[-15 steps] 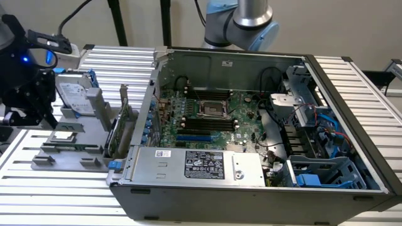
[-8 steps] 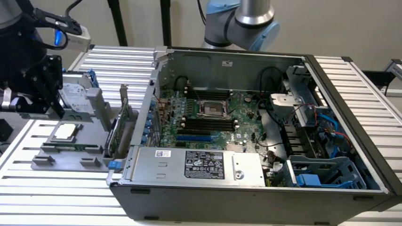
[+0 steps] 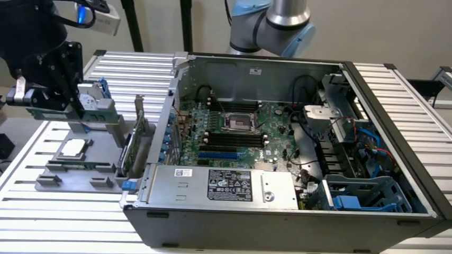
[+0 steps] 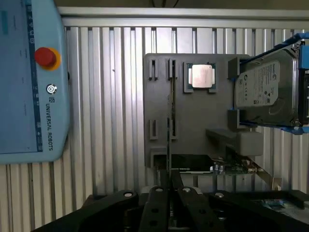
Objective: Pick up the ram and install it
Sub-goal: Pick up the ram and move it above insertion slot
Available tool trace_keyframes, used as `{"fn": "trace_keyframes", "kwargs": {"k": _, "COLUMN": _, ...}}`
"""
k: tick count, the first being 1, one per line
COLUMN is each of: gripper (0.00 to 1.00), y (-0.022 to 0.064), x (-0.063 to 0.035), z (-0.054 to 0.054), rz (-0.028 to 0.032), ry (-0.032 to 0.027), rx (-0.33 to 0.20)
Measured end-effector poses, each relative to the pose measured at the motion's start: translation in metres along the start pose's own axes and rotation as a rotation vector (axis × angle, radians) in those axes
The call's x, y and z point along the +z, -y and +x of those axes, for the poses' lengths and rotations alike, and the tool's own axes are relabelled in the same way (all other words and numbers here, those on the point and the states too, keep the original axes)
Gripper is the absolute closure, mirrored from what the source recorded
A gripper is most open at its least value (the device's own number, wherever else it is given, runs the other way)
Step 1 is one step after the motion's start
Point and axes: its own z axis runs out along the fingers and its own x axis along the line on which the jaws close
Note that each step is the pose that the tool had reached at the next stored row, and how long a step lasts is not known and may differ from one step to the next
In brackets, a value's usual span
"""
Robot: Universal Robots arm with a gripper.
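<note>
My gripper (image 3: 44, 101) hangs at the exterior view's left, above the grey parts holder (image 3: 71, 177), and is shut on the ram (image 3: 44, 110), a thin green strip under the black fingers. From the wrist, the ram (image 4: 170, 121) shows edge-on as a narrow dark line running out from between the fingers (image 4: 159, 193) of the gripper (image 4: 169, 187), over the holder (image 4: 193, 121). The open computer case (image 3: 395, 106) lies to the exterior view's right. Its motherboard has black memory slots (image 3: 233, 139) below the processor socket (image 3: 238, 123).
On the holder sit a square silver processor (image 3: 74, 148) (image 4: 201, 76), a hard drive (image 3: 95, 103) (image 4: 265, 87) and an upright expansion card (image 3: 132, 151) (image 4: 231, 168). A teach pendant (image 4: 29, 82) lies beside it. The case's power supply (image 3: 219, 185) and cables (image 3: 367, 143) crowd the board.
</note>
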Motion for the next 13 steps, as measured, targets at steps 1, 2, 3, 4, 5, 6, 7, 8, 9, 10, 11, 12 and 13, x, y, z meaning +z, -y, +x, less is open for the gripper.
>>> {"fn": "trace_keyframes", "kwargs": {"k": 1, "gripper": 0.86, "y": 0.0046, "x": -0.0038, "z": 0.000, "rz": -0.0001, "ry": 0.0020, "rx": 0.000}}
{"fn": "trace_keyframes", "kwargs": {"k": 2, "gripper": 0.86, "y": 0.0090, "x": -0.0073, "z": -0.001, "rz": -0.0002, "ry": 0.0039, "rx": 0.000}}
{"fn": "trace_keyframes", "kwargs": {"k": 3, "gripper": 0.86, "y": 0.0134, "x": -0.0104, "z": -0.001, "rz": -0.0002, "ry": 0.0062, "rx": -0.001}}
{"fn": "trace_keyframes", "kwargs": {"k": 4, "gripper": 0.86, "y": 0.0179, "x": -0.0133, "z": -0.001, "rz": -0.0002, "ry": 0.0083, "rx": -0.001}}
{"fn": "trace_keyframes", "kwargs": {"k": 5, "gripper": 0.86, "y": 0.0223, "x": -0.0156, "z": -0.002, "rz": -0.0003, "ry": 0.0098, "rx": -0.001}}
{"fn": "trace_keyframes", "kwargs": {"k": 6, "gripper": 0.86, "y": 0.0268, "x": -0.0176, "z": -0.002, "rz": -0.0004, "ry": 0.0106, "rx": -0.001}}
{"fn": "trace_keyframes", "kwargs": {"k": 7, "gripper": 0.86, "y": 0.0313, "x": -0.0190, "z": -0.002, "rz": -0.0004, "ry": 0.0112, "rx": -0.001}}
{"fn": "trace_keyframes", "kwargs": {"k": 8, "gripper": 0.86, "y": 0.0357, "x": -0.0201, "z": -0.002, "rz": -0.0005, "ry": 0.0117, "rx": -0.001}}
{"fn": "trace_keyframes", "kwargs": {"k": 9, "gripper": 0.86, "y": 0.0404, "x": -0.0210, "z": -0.002, "rz": -0.0007, "ry": 0.0120, "rx": -0.001}}
{"fn": "trace_keyframes", "kwargs": {"k": 10, "gripper": 0.86, "y": 0.0449, "x": -0.0216, "z": -0.003, "rz": -0.0008, "ry": 0.0124, "rx": -0.001}}
{"fn": "trace_keyframes", "kwargs": {"k": 11, "gripper": 0.86, "y": 0.0493, "x": -0.0219, "z": -0.003, "rz": -0.0010, "ry": 0.0126, "rx": -0.001}}
{"fn": "trace_keyframes", "kwargs": {"k": 12, "gripper": 0.86, "y": 0.0542, "x": -0.0222, "z": -0.003, "rz": -0.0010, "ry": 0.0128, "rx": -0.001}}
{"fn": "trace_keyframes", "kwargs": {"k": 13, "gripper": 0.86, "y": 0.0587, "x": -0.0224, "z": -0.003, "rz": -0.0011, "ry": 0.0129, "rx": -0.001}}
